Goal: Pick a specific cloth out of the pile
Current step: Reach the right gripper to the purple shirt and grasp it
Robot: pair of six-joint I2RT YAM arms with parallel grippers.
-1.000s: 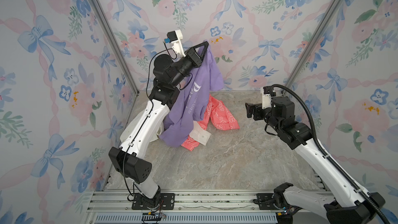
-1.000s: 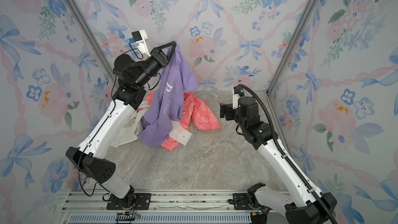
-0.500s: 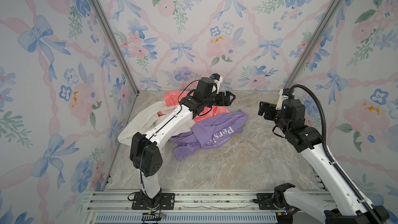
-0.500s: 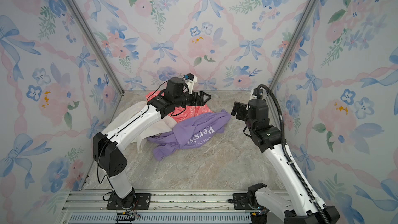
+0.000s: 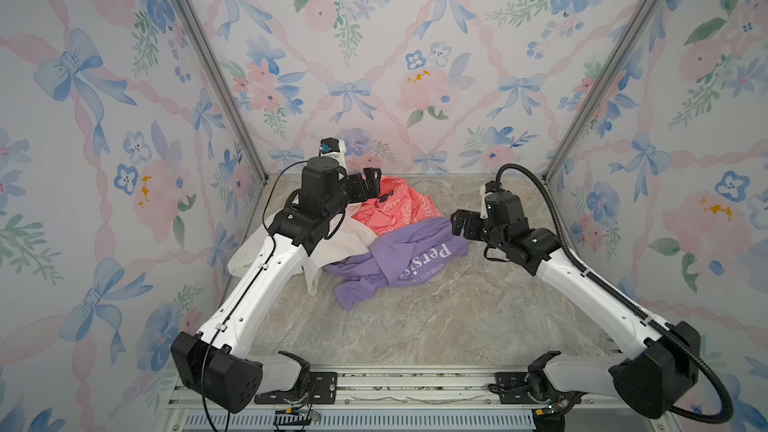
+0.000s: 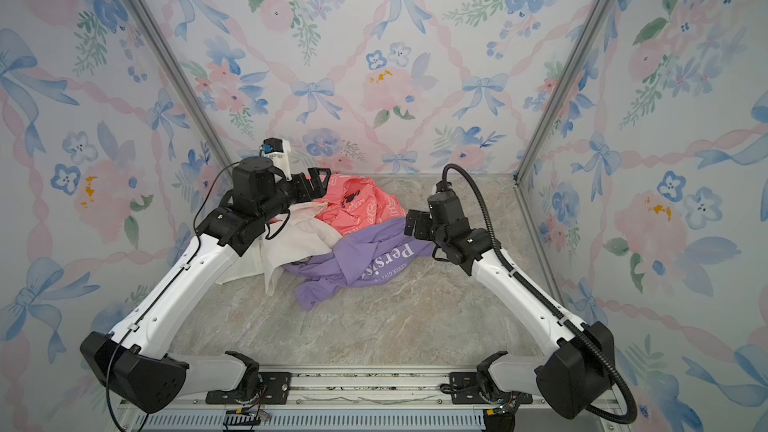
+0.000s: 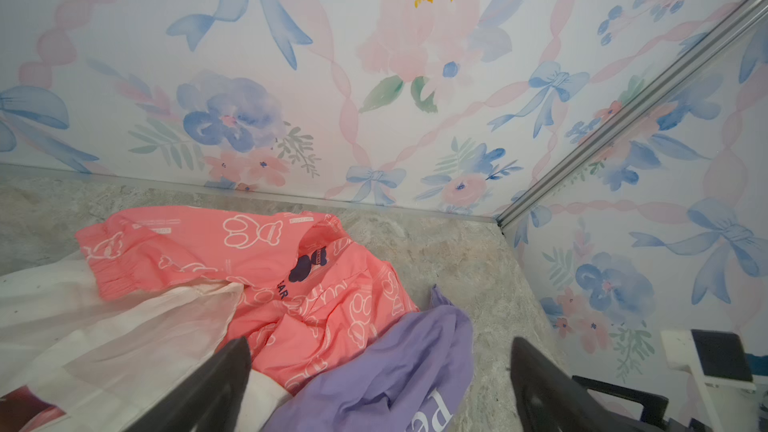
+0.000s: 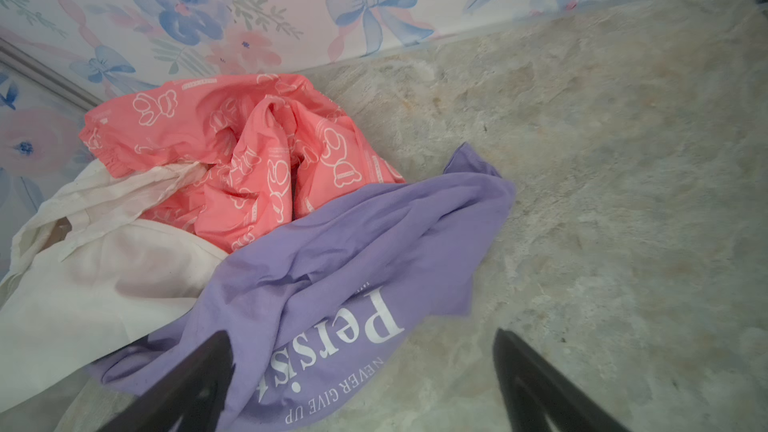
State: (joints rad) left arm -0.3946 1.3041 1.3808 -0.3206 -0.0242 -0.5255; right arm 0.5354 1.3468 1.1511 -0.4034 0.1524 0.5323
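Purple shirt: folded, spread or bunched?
Bunched. The purple shirt lies crumpled in loose folds, lettering side up, partly over the pink jacket and white garment.

A lavender-purple T-shirt (image 5: 399,255) is lying crumpled on the marbled bench (image 5: 436,326), its white lettering "Persis…" and "NEVER GIVE UP" facing up and running sideways in both top views. It is resting at the near, right edge of the pile (image 6: 332,234), one sleeve trailing toward the front. Its far edge is overlapping the coral-pink jacket (image 5: 395,205) with white bear outlines, which is bunching at the back. The cream-white shirt (image 6: 299,243) is spreading to the left, its near edge touching the purple fabric. No hand is holding the T-shirt.
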